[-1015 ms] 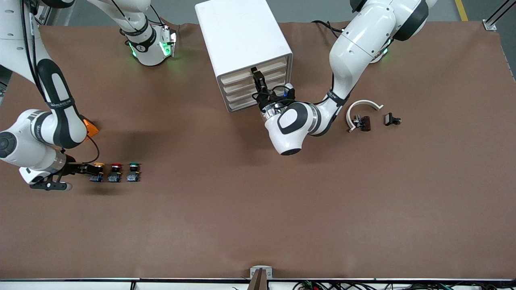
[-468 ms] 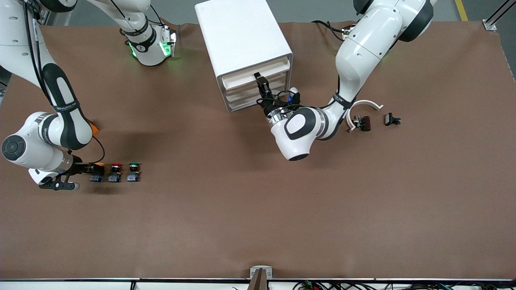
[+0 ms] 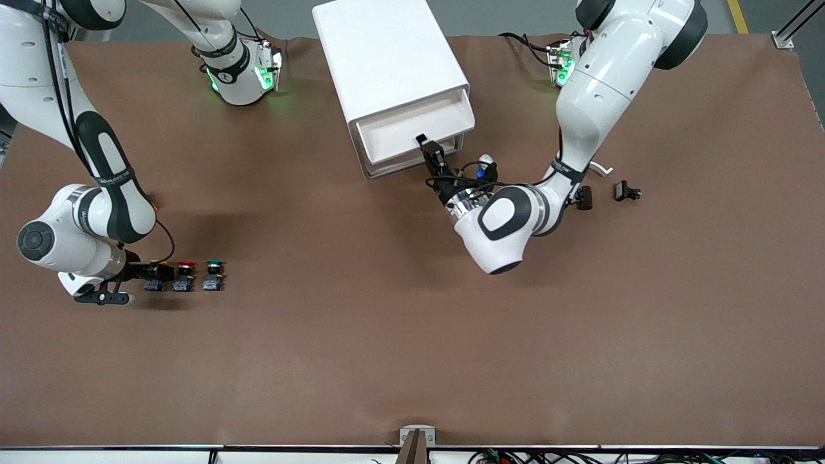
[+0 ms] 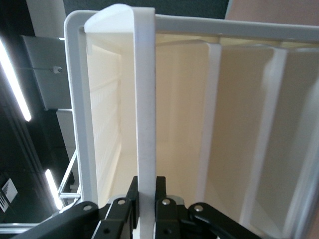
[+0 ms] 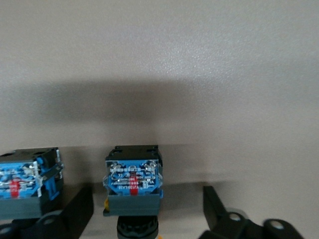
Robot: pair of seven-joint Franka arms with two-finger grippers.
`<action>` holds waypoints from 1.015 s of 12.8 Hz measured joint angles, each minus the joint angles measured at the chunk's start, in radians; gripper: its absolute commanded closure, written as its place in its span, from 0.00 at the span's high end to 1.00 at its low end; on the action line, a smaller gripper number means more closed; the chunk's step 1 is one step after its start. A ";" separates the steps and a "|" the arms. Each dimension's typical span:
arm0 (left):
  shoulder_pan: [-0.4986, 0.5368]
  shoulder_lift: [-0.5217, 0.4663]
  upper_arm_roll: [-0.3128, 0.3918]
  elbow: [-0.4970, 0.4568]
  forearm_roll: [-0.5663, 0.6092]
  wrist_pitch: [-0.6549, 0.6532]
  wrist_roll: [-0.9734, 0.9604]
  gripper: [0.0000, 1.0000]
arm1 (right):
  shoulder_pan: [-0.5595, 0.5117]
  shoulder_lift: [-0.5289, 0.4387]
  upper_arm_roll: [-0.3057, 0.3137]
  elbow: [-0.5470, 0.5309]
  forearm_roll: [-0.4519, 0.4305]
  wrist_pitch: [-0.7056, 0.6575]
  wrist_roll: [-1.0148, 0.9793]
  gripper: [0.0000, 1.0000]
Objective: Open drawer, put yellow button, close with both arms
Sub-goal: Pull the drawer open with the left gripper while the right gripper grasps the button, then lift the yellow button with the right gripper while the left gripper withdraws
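The white cabinet [image 3: 387, 58] stands at the table's robot side. Its top drawer [image 3: 412, 132] is pulled partly out and looks empty. My left gripper [image 3: 428, 149] is shut on the drawer's front wall [image 4: 145, 124], one finger [image 4: 130, 196] on each side of it. The yellow button [image 3: 153, 284] stands at the right arm's end of the table, first in a row of three. My right gripper [image 3: 158, 270] is open, low over it. In the right wrist view its bluish base block [image 5: 133, 184] sits between the spread fingers [image 5: 75, 211], not touching them.
The red button [image 3: 185, 273] and the green button [image 3: 214, 273] stand beside the yellow one. Its neighbour's base block [image 5: 25, 185] shows in the right wrist view. A white curved part [image 3: 601, 169] and two small dark parts [image 3: 626, 191] lie toward the left arm's end.
My left gripper has drawn the top drawer out toward the front camera. My right gripper has come down until its fingers flank the yellow button.
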 measured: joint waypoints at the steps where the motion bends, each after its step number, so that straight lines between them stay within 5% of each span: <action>1: 0.001 0.000 0.009 0.009 0.000 0.000 0.000 0.00 | 0.000 0.001 0.000 0.000 0.000 0.000 0.000 0.27; 2: 0.000 0.000 0.016 0.017 0.000 0.000 0.000 0.00 | 0.000 0.001 0.000 0.001 0.000 0.000 0.000 0.00; 4: -0.001 0.000 0.032 0.028 0.000 0.000 0.000 0.03 | 0.000 -0.003 0.001 0.009 0.004 -0.012 0.000 0.00; 6: -0.001 0.000 0.038 0.034 0.000 0.000 0.000 0.21 | 0.001 -0.003 0.002 0.037 0.033 -0.073 0.001 0.00; 7: 0.000 0.000 0.039 0.039 0.000 0.001 0.000 0.34 | 0.002 -0.004 0.003 0.071 0.049 -0.139 0.001 0.00; 8: 0.003 0.000 0.047 0.044 0.001 0.002 -0.001 0.60 | 0.003 -0.005 0.003 0.120 0.059 -0.219 0.001 0.00; 9: 0.010 0.000 0.058 0.050 0.001 0.001 -0.001 1.00 | 0.005 -0.008 0.005 0.178 0.061 -0.308 0.001 0.00; 13: 0.032 0.000 0.089 0.097 0.004 0.001 0.001 1.00 | 0.091 -0.103 0.014 0.313 0.063 -0.609 -0.006 0.00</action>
